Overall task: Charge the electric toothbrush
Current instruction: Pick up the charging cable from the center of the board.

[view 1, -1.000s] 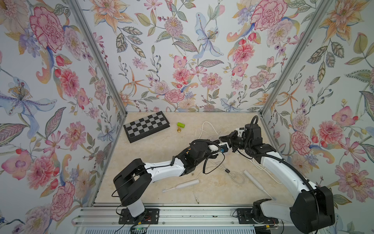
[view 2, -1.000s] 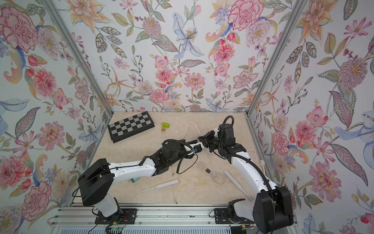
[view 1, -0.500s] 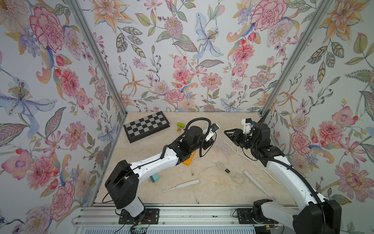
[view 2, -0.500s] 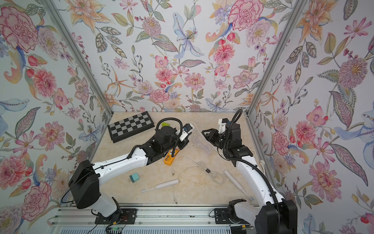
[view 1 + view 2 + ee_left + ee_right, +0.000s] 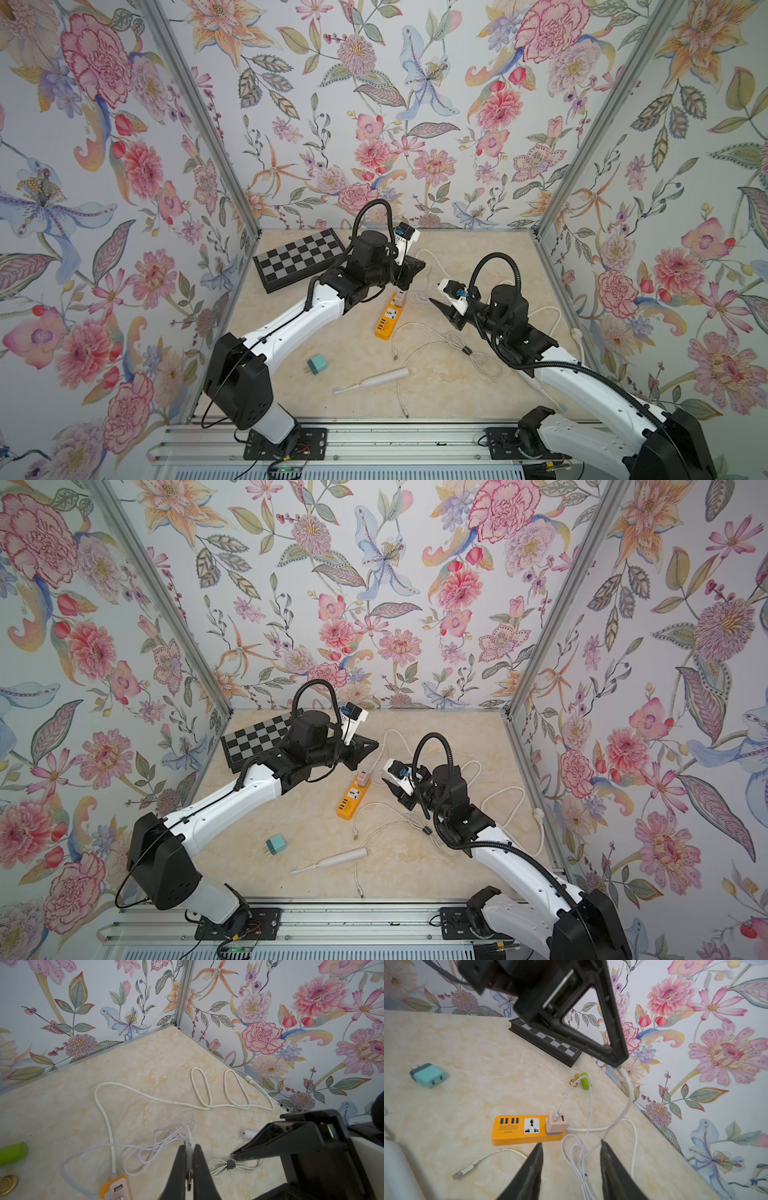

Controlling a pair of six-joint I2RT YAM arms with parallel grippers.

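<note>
The white electric toothbrush lies flat near the table's front, away from both grippers. My left gripper is shut on the plug end of a thin white charging cable. It hangs high above the orange power strip. The cable's other end sits in a pink USB adapter on the strip. My right gripper is open, right of the strip. The cable's bundled slack lies on the table below its jaws.
A teal charger lies left of the toothbrush. A loose USB cable and the strip's thick white cord trail over the table. A chessboard, a green piece and a brass piece sit at the back left.
The grippers met over the table's middle a second ago. They have since parted: the left swung back with the cable end, and the right opened.
</note>
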